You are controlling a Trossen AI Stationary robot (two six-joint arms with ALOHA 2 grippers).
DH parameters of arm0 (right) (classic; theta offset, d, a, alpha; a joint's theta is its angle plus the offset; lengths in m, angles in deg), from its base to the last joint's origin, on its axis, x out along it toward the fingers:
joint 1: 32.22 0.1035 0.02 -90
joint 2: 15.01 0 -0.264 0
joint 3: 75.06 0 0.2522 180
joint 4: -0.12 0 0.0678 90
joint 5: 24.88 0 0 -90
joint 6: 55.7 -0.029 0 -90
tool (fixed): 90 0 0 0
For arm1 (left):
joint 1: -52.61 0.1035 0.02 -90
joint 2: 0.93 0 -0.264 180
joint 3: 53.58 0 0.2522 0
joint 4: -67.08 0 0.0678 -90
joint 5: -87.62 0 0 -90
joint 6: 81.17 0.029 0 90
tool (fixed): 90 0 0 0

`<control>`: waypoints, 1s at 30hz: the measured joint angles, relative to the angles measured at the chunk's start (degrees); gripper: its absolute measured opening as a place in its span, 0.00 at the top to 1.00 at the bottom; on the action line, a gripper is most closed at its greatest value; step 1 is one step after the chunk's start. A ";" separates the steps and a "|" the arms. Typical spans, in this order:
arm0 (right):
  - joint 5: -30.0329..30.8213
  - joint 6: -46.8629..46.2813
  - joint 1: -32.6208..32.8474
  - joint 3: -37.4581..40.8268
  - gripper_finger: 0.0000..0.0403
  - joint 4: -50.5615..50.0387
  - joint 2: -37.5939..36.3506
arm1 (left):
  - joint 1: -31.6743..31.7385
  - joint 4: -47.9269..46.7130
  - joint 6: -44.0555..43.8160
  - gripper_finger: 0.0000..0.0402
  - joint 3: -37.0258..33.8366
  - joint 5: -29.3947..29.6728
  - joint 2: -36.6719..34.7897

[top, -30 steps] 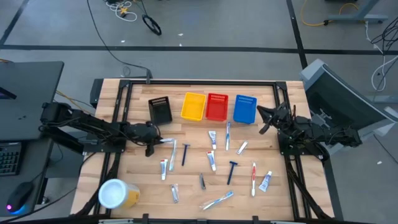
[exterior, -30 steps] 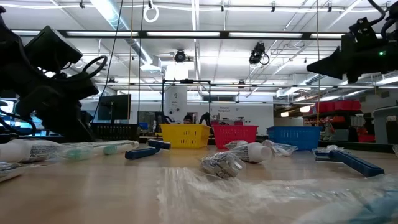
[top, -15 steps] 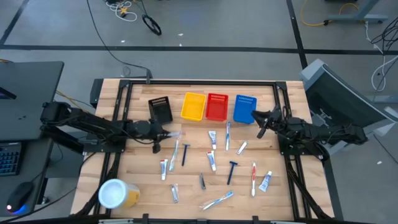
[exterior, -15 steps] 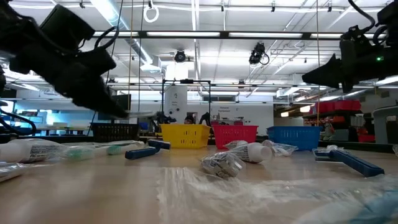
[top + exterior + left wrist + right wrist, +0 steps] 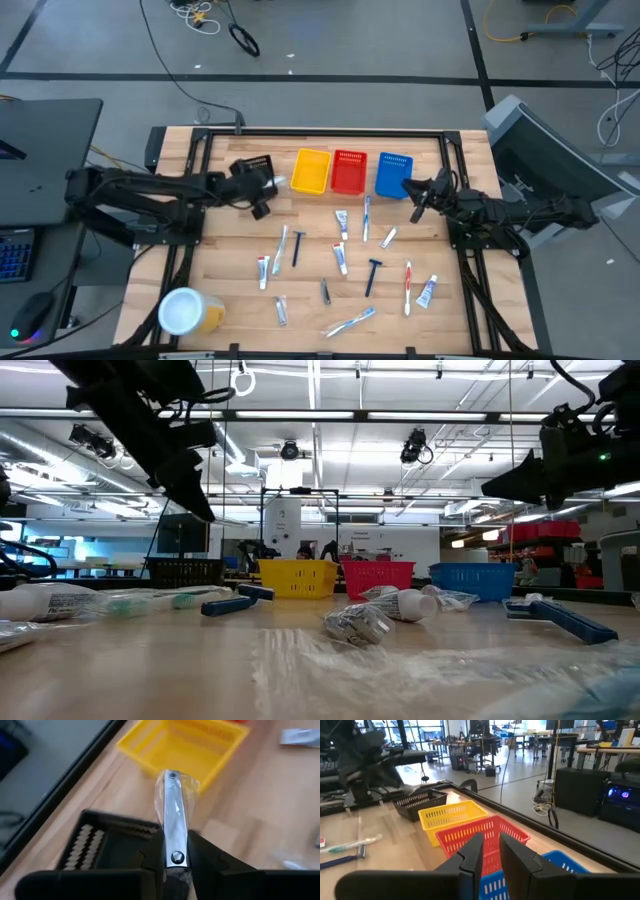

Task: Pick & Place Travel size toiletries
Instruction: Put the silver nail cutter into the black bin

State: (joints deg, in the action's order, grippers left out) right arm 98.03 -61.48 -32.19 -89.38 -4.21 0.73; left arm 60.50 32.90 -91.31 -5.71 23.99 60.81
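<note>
Wooden table (image 5: 310, 300) below, the left gripper (image 5: 176, 851) stays clamped on a wrapped metal nail clipper (image 5: 174, 815), black basket (image 5: 102, 842) just beneath for dropping; right gripper (image 5: 490, 851) hovers slightly apart.

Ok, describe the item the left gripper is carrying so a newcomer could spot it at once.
Start at the row of four baskets along the table's far edge and go to the black basket at its left end. The left gripper hangs beside it, shut on a silvery nail clipper in clear wrap. It is the only toiletry off the table; the rest lie flat on the wood.
</note>
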 joint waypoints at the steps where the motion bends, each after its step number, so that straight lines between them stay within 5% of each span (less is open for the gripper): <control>1: 0.00 0.00 -0.02 0.00 0.82 -0.02 0.35 | 1.28 -1.09 -0.89 0.81 0.19 -0.01 0.00; 7: 0.40 0.00 -0.01 0.00 0.82 -0.06 2.03 | 9.73 -5.05 -7.83 0.82 -1.44 -0.38 0.00; 15: 0.46 0.17 0.00 0.00 0.81 0.30 4.11 | 19.06 -0.58 -9.03 0.80 -5.23 -9.24 2.19; 30: -1.76 1.08 -0.02 0.00 0.80 5.86 7.35 | 23.42 8.48 1.84 0.67 -5.20 -12.79 17.17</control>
State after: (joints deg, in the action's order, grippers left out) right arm 96.27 -60.40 -32.21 -89.38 1.65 8.08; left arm 83.92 41.37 -89.47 -10.92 11.21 77.98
